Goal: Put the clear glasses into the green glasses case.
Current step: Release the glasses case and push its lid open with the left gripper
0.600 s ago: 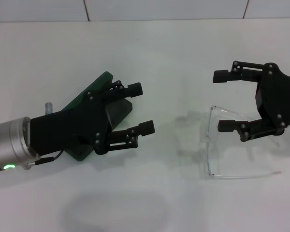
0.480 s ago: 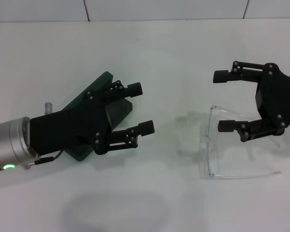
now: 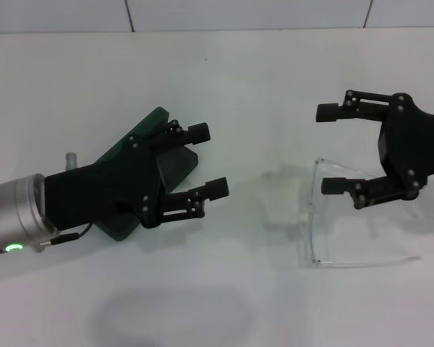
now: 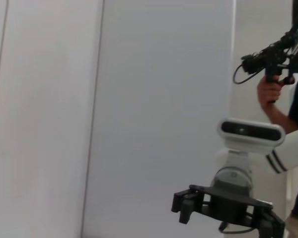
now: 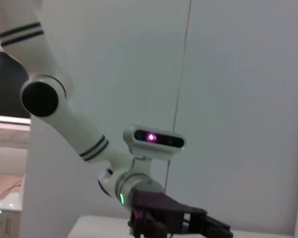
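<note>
1. the right gripper (image 3: 327,150) hangs over the clear glasses (image 3: 347,217), its fingers spread wide and holding nothing. the glasses lie on the white table (image 3: 260,87) on the robot's right, lens edge toward the middle, thin arms running out to the right.
2. the left gripper (image 3: 208,160) is also wide open and empty. it sits over the green glasses case (image 3: 141,130), which lies on the table on the robot's left, well apart from the glasses.
3. risk: the glasses are clear plastic and look thin and light, so a grasp on one arm alone would probably let them swing or twist out. a pinch on the curved lens could slide off the smooth surface.
4. risk: from above, the lower right finger lines up over the upper arm of the glasses. coming down carelessly, it could push the frame along the table instead of closing around it.
5. risk: i cannot tell whether the case is open or shut, since the left arm hides most of it. if it is shut, or the left gripper knocks it, the glasses would have nowhere to go.
6. risk: the case looks barely longer than the glasses, so a skewed drop would likely leave an arm hanging over the rim.
7. only the head view shows the glasses, the case and the table.
8. the left wrist view shows the other arm's gripper (image 4: 223,210) farther off against a pale wall, and a person holding a camera rig (image 4: 268,54).
9. the right wrist view shows the left arm's white links and its wrist camera (image 5: 154,139) lit.
</note>
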Robot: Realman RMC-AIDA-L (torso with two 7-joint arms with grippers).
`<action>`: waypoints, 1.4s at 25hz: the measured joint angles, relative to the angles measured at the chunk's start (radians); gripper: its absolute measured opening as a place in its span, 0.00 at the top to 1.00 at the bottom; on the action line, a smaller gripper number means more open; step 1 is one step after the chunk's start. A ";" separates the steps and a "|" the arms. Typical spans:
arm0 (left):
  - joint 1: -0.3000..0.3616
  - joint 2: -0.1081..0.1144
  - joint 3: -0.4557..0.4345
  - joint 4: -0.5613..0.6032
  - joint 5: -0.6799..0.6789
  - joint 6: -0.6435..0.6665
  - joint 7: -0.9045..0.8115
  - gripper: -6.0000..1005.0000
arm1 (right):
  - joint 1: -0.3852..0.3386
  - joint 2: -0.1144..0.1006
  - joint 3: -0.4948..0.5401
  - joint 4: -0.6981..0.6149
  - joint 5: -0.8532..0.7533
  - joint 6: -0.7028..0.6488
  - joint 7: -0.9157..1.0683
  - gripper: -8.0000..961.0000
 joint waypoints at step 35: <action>0.067 -0.102 -0.340 0.686 0.909 -0.473 -0.933 0.18 | 0.002 0.007 -0.002 -0.015 -0.036 0.065 0.001 0.08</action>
